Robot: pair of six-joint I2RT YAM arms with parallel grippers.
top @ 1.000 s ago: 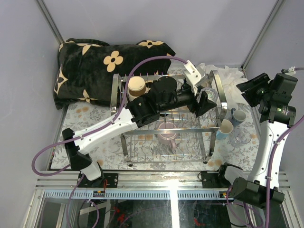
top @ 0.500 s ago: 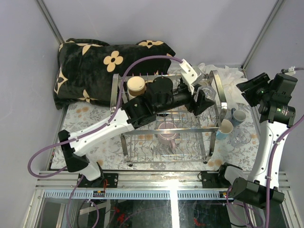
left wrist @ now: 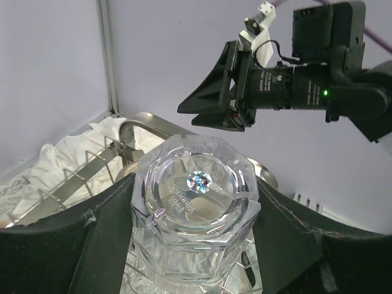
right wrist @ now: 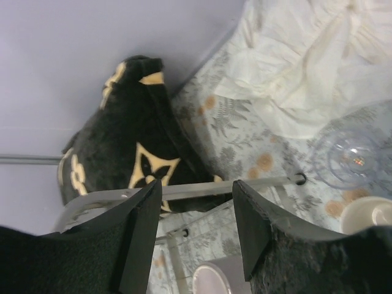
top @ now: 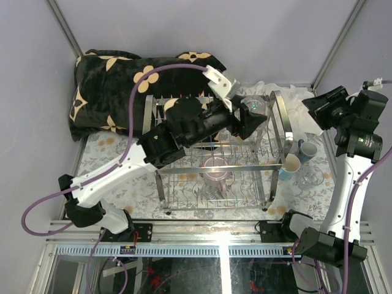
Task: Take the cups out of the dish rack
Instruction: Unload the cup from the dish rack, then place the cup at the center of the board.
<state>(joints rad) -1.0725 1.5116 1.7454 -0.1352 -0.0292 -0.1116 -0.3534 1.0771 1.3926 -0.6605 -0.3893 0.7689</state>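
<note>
**One glass lifted, more cups left in the rack**

The left jaws pinch one clear ribbed glass [left wrist: 196, 184], held in the air above the right end of the dish rack [top: 184, 184]. One pink mug [top: 214, 174] and other cups sit inside the rack. Three cups stand on the desk [top: 110, 147] to the right of the rack: one blue mug [top: 307, 150], one cream cup [top: 291, 163] and one clear glass [top: 311, 179]. The right jaws hang spread and empty, raised above those cups.

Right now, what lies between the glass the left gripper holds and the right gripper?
Top view: the dish rack's chrome end handle and a crumpled white cloth lie under that stretch between the clear glass and the right gripper.
</note>
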